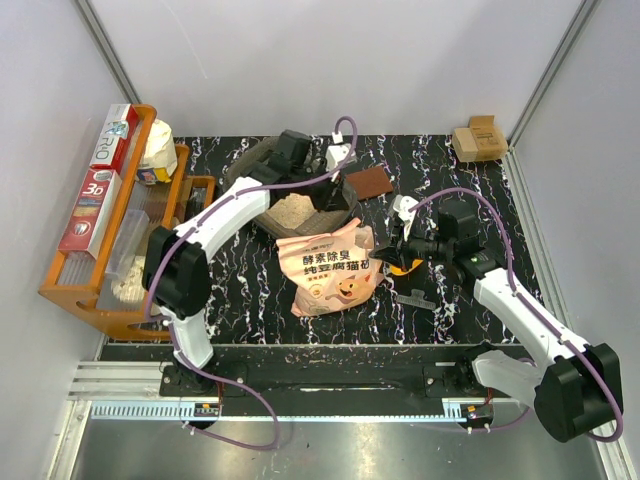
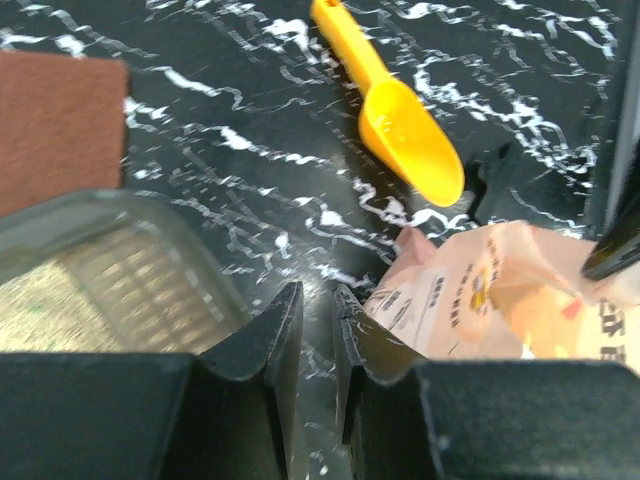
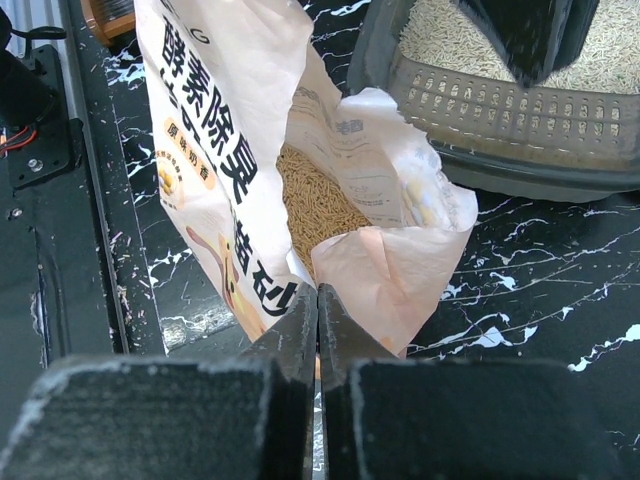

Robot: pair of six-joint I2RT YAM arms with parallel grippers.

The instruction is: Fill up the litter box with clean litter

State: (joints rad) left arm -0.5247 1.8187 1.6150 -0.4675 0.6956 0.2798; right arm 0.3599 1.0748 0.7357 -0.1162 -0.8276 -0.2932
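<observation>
Right jaws: pressed flat together on the right gripper [image 3: 318,292], apparently pinching the lip of the pink litter bag [image 3: 200,150] (a thin fold runs straight into their seam).
Left jaws: a narrow slit apart on the left gripper [image 2: 318,305], with nothing between them.
Litter box [image 3: 480,165]: ahead and to the right of the right jaws, beyond the bag's mouth; just left of the left jaws.
Clean litter [image 3: 440,40]: a pale layer lies in the box; more shows inside the bag, straight ahead of the right jaws.
Yellow scoop [image 2: 405,125]: ahead and to the right of the left jaws, lying free on the black marbled tabletop [image 2: 250,150].
Step, as I judge it: bringing the left gripper to the bag to grip it.
Doing it well: hold the pinch firm, open the left jaws, and close them on the bag before tilting. The bag looks slack, so a jerk could spill granules short of the rim.
</observation>
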